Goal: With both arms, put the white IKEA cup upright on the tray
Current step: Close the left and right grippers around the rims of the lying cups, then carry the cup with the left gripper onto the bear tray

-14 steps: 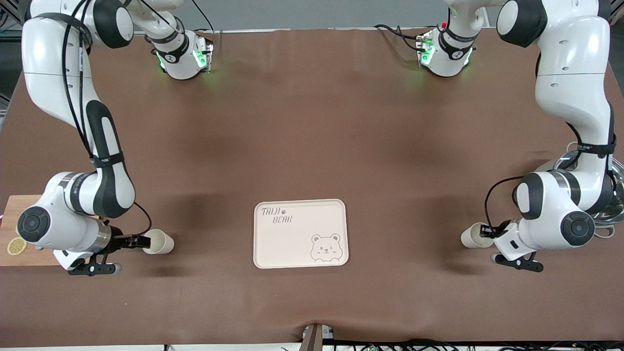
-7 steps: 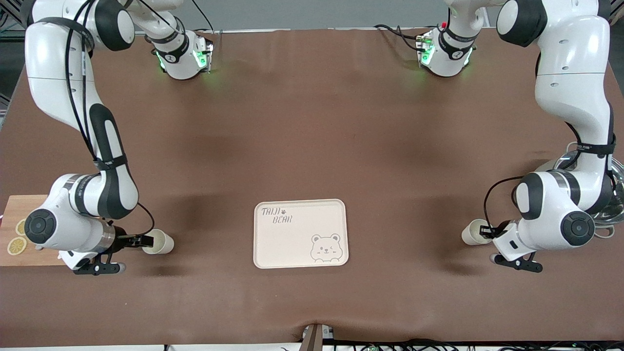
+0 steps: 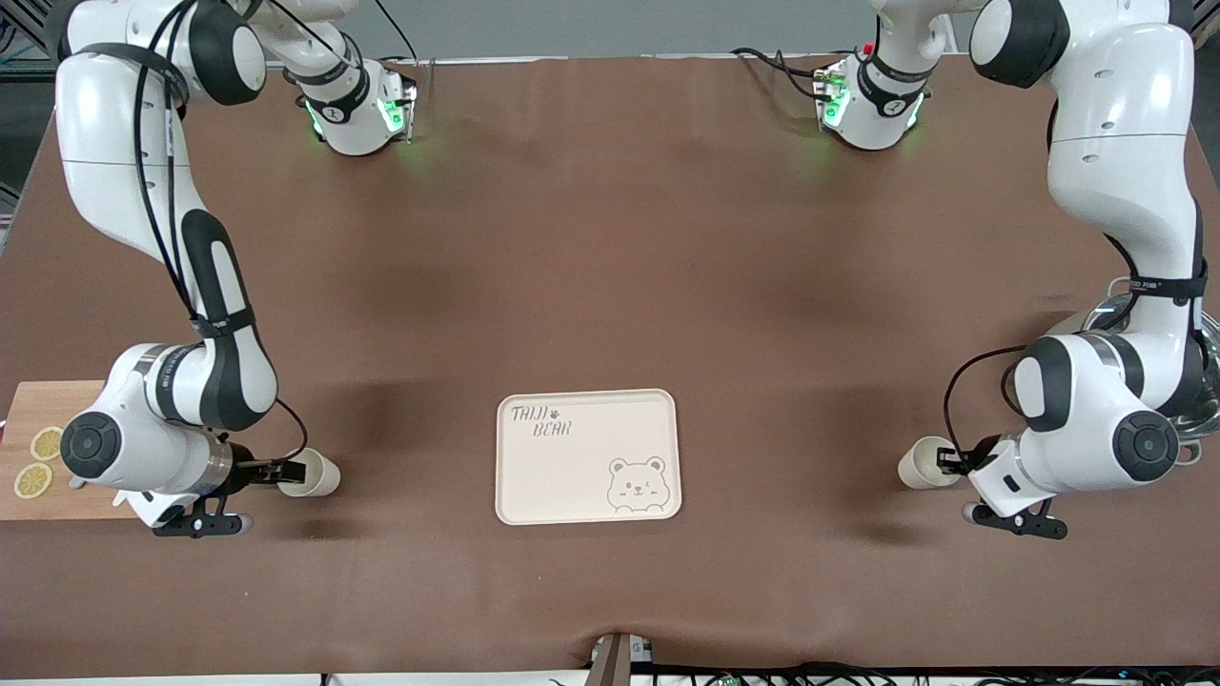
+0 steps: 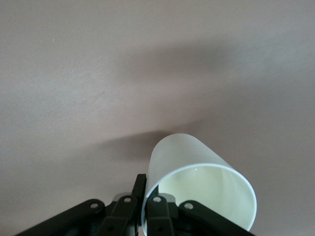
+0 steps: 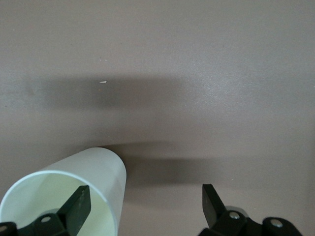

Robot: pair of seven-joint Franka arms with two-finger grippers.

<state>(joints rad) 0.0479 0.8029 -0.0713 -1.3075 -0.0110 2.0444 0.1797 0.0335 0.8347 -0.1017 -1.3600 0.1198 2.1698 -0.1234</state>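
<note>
Two cups lying on their sides, one at each gripper; tray unoccupied between them.

The left gripper (image 3: pixel 945 461) has its jaws pinched on the rim wall of a white cup (image 3: pixel 920 463) lying on the brown surface (image 3: pixel 610 267) toward the left arm's end. The right gripper (image 3: pixel 283 471) has its jaws spread, one finger (image 5: pixel 76 206) inside the mouth of a second white cup (image 3: pixel 313 473) lying toward the right arm's end. The cream tray (image 3: pixel 588 456) sits between both cups. A bamboo board (image 3: pixel 24 433) carries lemon slices (image 3: pixel 36 462).

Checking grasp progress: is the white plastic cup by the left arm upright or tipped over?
Tipped over: the white plastic cup lies on its side, open mouth facing the left gripper, shut on its rim.
</note>
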